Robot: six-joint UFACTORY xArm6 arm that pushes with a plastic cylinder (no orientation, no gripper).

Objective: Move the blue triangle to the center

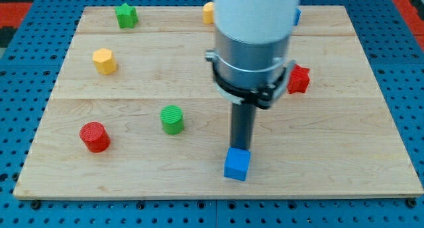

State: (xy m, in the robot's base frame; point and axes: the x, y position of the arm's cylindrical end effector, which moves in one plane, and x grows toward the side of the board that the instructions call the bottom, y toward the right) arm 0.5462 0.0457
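Observation:
A blue sliver (297, 16) shows at the view's top, just right of the arm's white body; most of it is hidden and its shape cannot be made out. My tip (239, 149) is low in the middle of the wooden board (344, 122). It stands right at the top edge of a blue cube (236, 164), touching or almost touching it. The tip is far below the blue sliver.
A green star (126, 15) lies top left and a yellow hexagon (104, 60) below it. A yellow block (208, 12) is half hidden by the arm. A red star (299, 79) sits right of the arm. A green cylinder (171, 118) and a red cylinder (94, 136) lie lower left.

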